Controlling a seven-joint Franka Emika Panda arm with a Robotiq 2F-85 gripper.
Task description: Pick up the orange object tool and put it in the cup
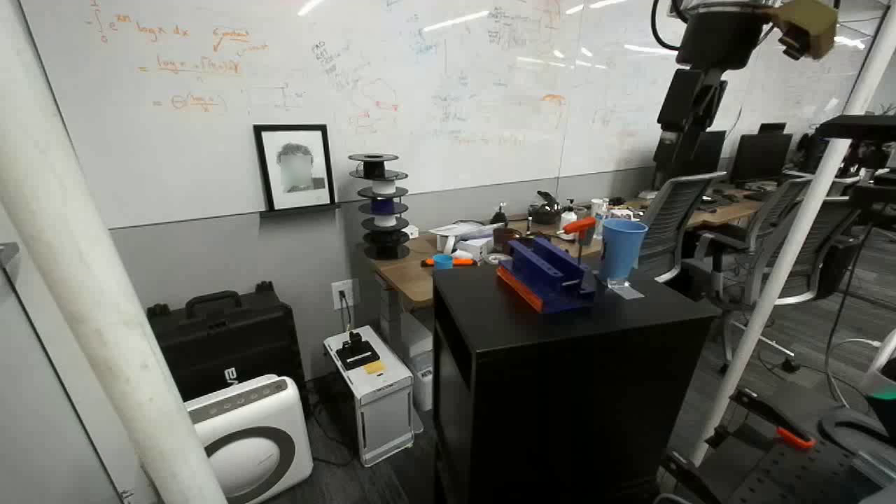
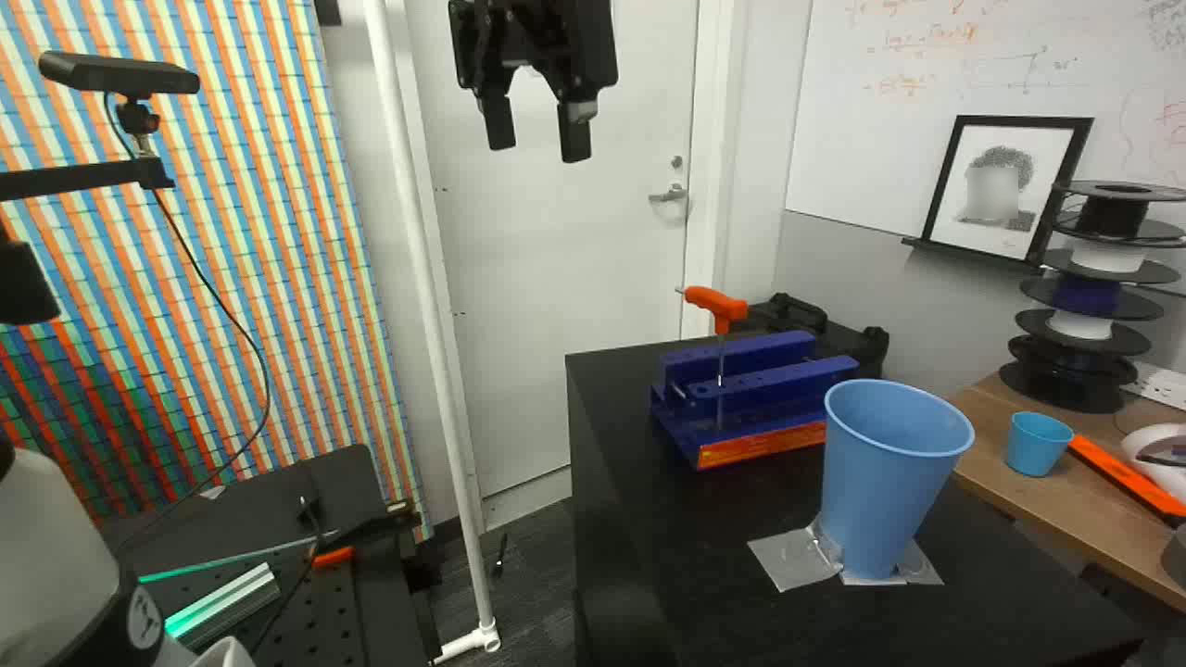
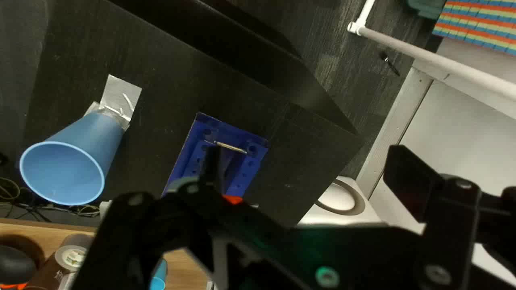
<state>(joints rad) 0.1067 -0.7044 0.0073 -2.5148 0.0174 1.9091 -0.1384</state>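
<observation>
The orange tool is a T-handled hex key (image 1: 579, 225). It stands upright in the dark blue holder (image 1: 549, 269), its orange handle (image 2: 716, 306) above. In the wrist view only a bit of its orange handle (image 3: 232, 199) shows behind a finger. The tall light blue cup (image 2: 889, 491) stands upright beside the holder, taped down, and looks empty inside. It also shows in an exterior view (image 1: 621, 248) and in the wrist view (image 3: 94, 133). My gripper (image 2: 537, 141) is open and empty, well above the holder. Its spread fingers show in the wrist view (image 3: 308, 159).
The holder and cup stand on a black cabinet (image 2: 630, 556). A wooden desk (image 2: 982, 463) beside it holds a small blue cup (image 2: 1038, 445) and clutter. A stack of spools (image 1: 381, 210) stands on the desk. A white pole (image 2: 422, 278) rises near the cabinet.
</observation>
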